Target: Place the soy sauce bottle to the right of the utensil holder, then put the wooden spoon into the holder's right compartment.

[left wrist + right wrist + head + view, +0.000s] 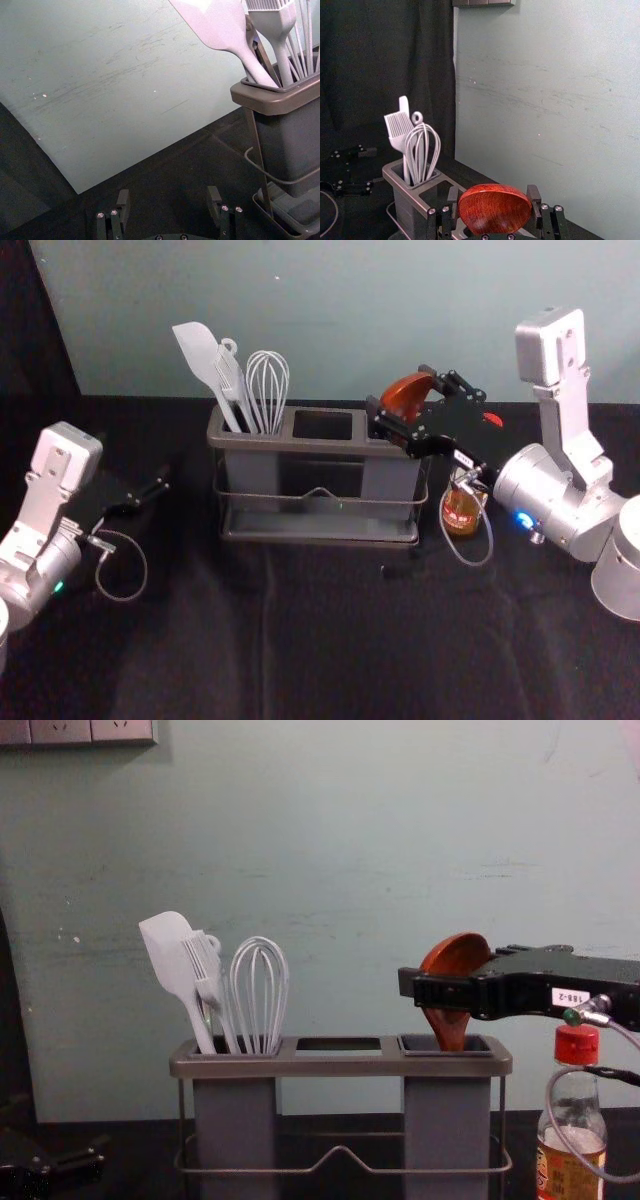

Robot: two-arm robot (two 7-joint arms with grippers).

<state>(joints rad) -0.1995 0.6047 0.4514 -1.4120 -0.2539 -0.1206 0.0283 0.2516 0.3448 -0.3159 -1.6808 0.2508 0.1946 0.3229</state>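
My right gripper, over the right end of the utensil holder, is shut on the wooden spoon. The right wrist view has the spoon's bowl between the fingers of the right gripper. From the chest, the spoon stands nearly upright, its lower part going down into the holder's right compartment; the handle's end is hidden. Right of the holder, the soy sauce bottle stands upright below the right gripper's arm. My left gripper idles left of the holder; the left gripper is open and empty.
A white spatula, brush and whisk stand in the holder's left compartment. Behind is a pale wall. Dark cloth covers the table, with free room in front of the holder.
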